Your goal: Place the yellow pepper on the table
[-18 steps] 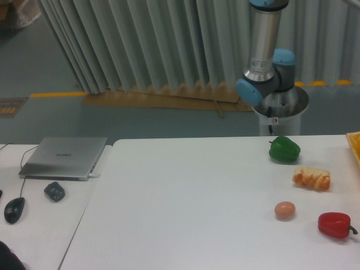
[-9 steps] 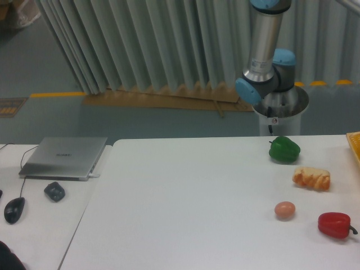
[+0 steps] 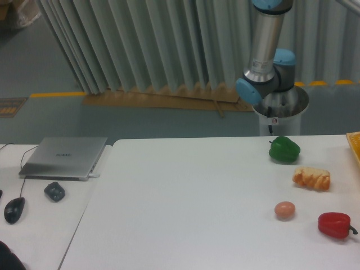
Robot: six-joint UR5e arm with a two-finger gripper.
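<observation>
Tool was out of frame: only the arm's base and lower column (image 3: pixel 264 62) showed behind the far edge of the surface (image 3: pixel 185 208), so whether its fingers were apart or clamped on anything couldn't be told. Yellow pepper wasn't visible anywhere either. My guess was it sat off to the right or up with the tool above the frame, but nothing confirmed that.

On the surface, right side: green pepper (image 3: pixel 284 149) near the far edge, a pale orange bread-like item (image 3: pixel 311 179) just in front of it, an egg (image 3: pixel 284 210) nearer still, red pepper (image 3: pixel 334 224) at the near right. A yellow-orange edge (image 3: pixel 355 146) poked in at the right border, too cropped to identify. Laptop (image 3: pixel 64 156) and two mice (image 3: pixel 54 191) (image 3: pixel 14 210) sat on the adjoining desk to the left.

For a clean placement I'd have picked the open middle or left of the white surface, well apart from the right-side cluster. Come down vertically and slowly, and release only with the pepper's base touching. It's lobed and glossy, so dropped from height it would likely roll, possibly into the egg. Retract straight up afterwards.
</observation>
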